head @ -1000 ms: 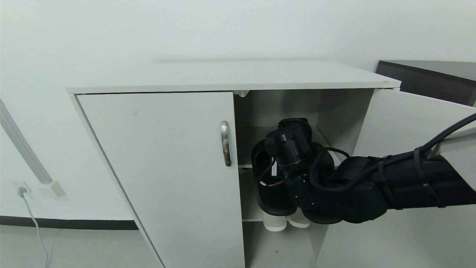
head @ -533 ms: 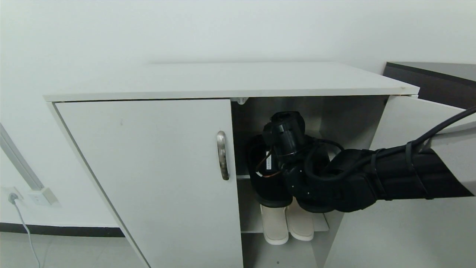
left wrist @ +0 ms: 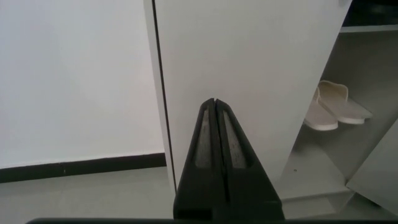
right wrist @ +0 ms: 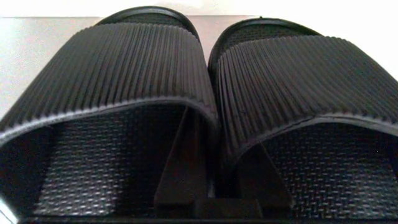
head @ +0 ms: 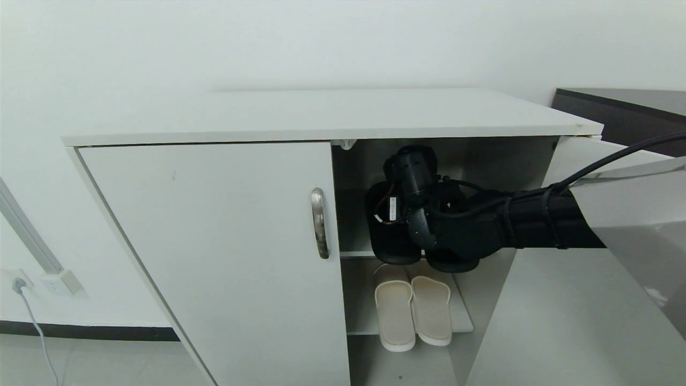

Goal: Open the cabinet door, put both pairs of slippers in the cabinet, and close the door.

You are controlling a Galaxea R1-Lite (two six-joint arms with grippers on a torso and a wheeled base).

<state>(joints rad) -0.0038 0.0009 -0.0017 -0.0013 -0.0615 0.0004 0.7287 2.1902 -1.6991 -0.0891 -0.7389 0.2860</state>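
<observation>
My right gripper (right wrist: 217,155) pinches the ribbed black slippers (right wrist: 143,81) by their inner walls at the cabinet's (head: 321,112) upper shelf, and the wrist tag's print is unreadable. Cream slippers (head: 411,311) lie on the shelf below. My left gripper (left wrist: 214,106) is clenched empty near the closed left door (head: 214,252).

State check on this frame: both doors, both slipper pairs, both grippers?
Left door: shut.
Right door: open.
Black slippers: clamped together by the right gripper, inside the cabinet at upper-shelf height.
White slippers: side by side on the lower shelf, free.
Left gripper: shut, empty, outside the cabinet.
Right gripper: shut on the black slippers.
</observation>
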